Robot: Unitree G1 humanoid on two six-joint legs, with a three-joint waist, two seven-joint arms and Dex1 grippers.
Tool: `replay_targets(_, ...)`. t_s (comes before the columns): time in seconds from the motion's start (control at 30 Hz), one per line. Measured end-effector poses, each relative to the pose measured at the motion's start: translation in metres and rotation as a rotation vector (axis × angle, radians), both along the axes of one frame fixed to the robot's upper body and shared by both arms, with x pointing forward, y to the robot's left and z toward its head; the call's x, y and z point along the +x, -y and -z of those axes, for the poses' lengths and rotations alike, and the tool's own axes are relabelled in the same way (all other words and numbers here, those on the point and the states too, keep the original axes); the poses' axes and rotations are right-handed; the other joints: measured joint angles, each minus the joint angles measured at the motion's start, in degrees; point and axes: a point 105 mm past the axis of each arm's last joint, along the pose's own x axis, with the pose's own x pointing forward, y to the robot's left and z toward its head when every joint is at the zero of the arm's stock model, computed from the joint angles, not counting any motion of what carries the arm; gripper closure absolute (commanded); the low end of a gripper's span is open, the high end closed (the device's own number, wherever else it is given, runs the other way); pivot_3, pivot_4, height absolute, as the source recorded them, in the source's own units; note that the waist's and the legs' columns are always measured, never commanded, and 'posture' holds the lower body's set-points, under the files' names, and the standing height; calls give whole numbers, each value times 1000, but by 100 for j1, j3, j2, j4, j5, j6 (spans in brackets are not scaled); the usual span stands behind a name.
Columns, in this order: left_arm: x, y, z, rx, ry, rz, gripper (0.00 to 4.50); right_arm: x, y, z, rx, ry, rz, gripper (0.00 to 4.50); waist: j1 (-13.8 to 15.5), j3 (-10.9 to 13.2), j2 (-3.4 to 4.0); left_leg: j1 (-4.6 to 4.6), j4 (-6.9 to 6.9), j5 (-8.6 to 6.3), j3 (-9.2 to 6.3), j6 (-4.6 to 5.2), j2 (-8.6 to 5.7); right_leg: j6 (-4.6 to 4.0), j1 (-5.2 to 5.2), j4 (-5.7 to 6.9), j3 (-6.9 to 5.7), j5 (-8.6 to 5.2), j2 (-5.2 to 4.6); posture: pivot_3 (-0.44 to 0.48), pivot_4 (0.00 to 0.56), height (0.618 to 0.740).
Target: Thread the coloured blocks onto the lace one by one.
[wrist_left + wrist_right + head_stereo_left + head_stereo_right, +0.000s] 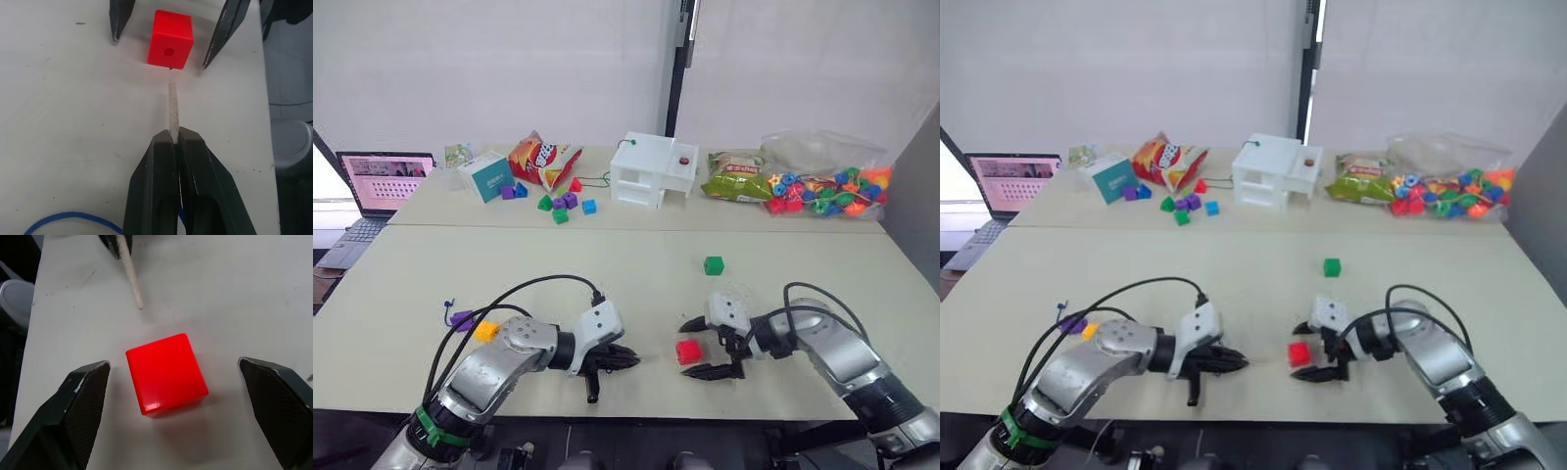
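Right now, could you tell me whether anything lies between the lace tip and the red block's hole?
Nothing visible does. The lace tip, pinched in the left gripper, points across bare table at the red block.

- A pale counter [607, 264] fills the room's middle, a seam running across it.
- Behind the counter stands a white wall [489, 69], split by a dark vertical post [677, 69].
- At the counter's far left corner sits an open laptop [374, 186], screen lit.
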Motion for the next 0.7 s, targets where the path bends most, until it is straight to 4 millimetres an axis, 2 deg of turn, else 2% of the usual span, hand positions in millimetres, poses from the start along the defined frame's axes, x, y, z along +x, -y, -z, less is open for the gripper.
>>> replay_targets(0.23,3,10,-5,28,30,15,4500,-4,2,5,32,-1,-3,3259,40,0,0,4,0,0,0,-1,-1,0,1,2,2,0,-1,0,150,740)
replay_targets(0.7,4,28,-3,43,50,60,4500,-8,-2,6,46,17,16,3311,44,0,0,7,0,0,-1,-2,2,-1,3,4,2,0,3,0,150,740)
